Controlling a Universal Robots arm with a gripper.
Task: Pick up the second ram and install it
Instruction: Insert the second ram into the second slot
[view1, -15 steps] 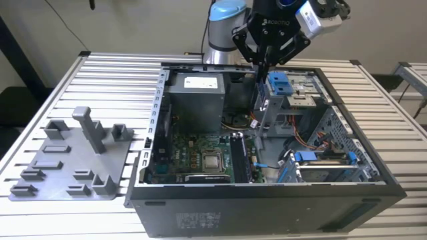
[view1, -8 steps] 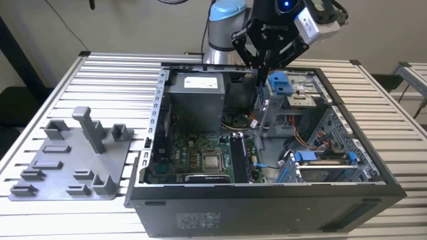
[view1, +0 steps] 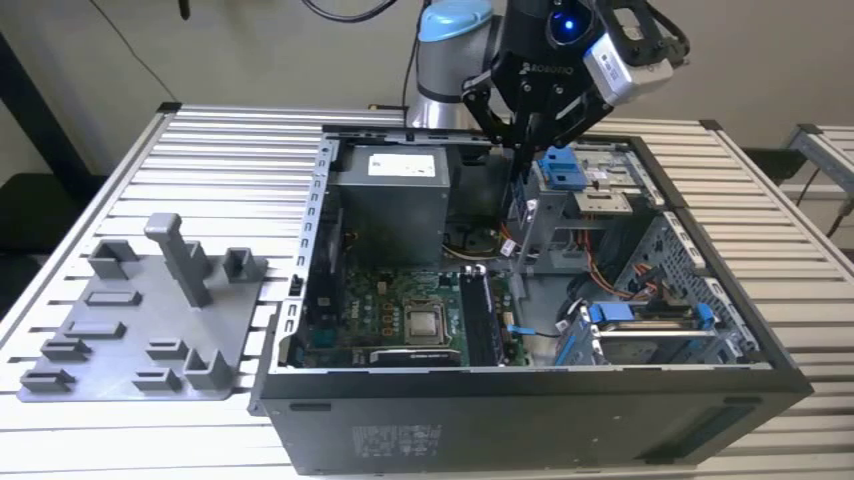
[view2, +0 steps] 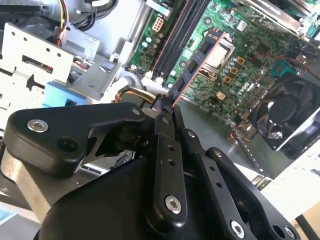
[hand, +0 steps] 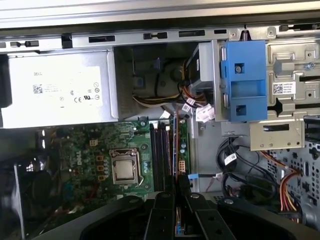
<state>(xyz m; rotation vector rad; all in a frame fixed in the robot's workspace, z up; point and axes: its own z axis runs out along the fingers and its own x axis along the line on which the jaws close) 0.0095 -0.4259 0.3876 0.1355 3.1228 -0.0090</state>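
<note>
Hovering above the open computer case (view1: 534, 400), your tool (view1: 523, 145) is pinching the second ram (view2: 176, 92) between its closed fingertips. You are looking at a thin dark strip held edge-on, with a reddish line along one edge in the second wrist view; in the first wrist view the same stick (hand: 176, 145) is running out from the fingers over the motherboard (hand: 100, 150). The fingers (view2: 165, 150) are drawn almost fully together, touching the stick on both flat sides.

In both wrist views the stick is hanging over the area of the long black memory slots (hand: 160, 155), just beside the processor socket (hand: 124, 167), and you cannot tell from these views whether its lower edge is touching a slot. In the exterior view the tool is sitting high, near the rear of the case, close to the grey power supply (view1: 387, 195) and the blue drive bracket (view1: 561, 165).

On the slatted table (view1: 120, 180), toward the exterior view's left, the grey fixture plate (view1: 134, 330) is lying right beside the case.
</note>
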